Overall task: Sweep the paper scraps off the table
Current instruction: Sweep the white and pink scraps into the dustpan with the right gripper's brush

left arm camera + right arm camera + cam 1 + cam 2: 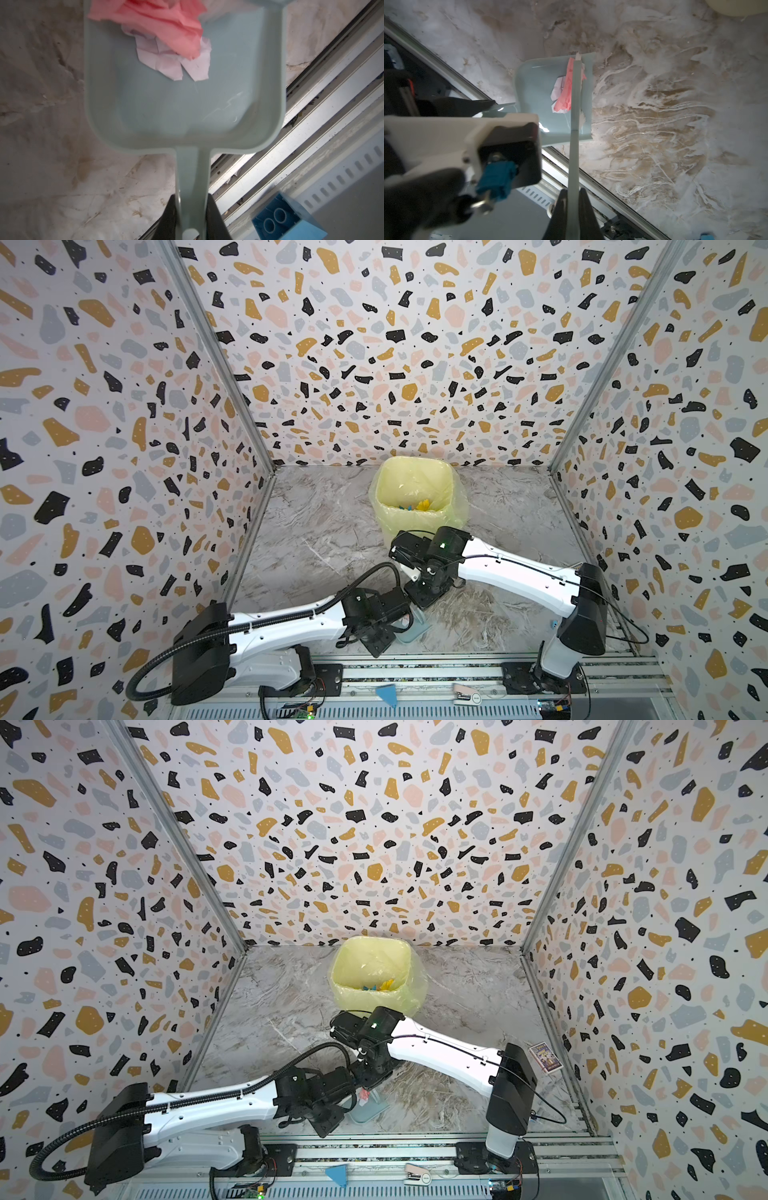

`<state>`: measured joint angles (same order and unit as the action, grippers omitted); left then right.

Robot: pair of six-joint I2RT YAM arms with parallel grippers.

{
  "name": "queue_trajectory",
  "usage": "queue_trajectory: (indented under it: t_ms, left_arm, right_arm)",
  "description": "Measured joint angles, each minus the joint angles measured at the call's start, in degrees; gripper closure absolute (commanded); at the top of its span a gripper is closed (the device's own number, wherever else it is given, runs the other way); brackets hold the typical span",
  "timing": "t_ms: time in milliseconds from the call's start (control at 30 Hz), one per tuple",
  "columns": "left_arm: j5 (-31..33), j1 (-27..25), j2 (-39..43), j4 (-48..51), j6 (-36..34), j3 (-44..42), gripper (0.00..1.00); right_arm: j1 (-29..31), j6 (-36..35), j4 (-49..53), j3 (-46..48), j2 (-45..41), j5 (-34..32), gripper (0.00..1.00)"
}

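Both top views: the two wrists crowd the worktop (332, 531) at its 6 o'clock edge and cover most of the dustpan (368, 1112). Only a corner of it and a speck of pink show there. The wrist views fill that in: left gripper (192, 218) clamped narrow on the dustpan handle, right gripper (573, 207) pinched tight on the brush (575, 145) handle. The paper scraps (162, 27), one pink crumple over a white one, lie inside the pan by its open lip, at the far end from the left gripper, with the brush head across them. From above they sit about 3 o'clock of the left gripper and 6 o'clock of the right. Blue and yellow scraps (419, 506) lie in the lined bin (386, 506) at 12 o'clock. The card box (545, 1057) at 4 o'clock shows in a top view, in neither wrist view.
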<state>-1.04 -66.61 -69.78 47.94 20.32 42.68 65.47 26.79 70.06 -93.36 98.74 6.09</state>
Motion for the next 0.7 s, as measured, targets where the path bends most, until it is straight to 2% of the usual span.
queue_trajectory:
  t_ms: [700]
  left_arm:
    - [0.11, 0.00, 0.07, -0.02, 0.09, -0.07, 0.93]
  right_arm:
    - [-2.45, 1.81, 3.72, 1.44, -4.59, -2.69, 1.00]
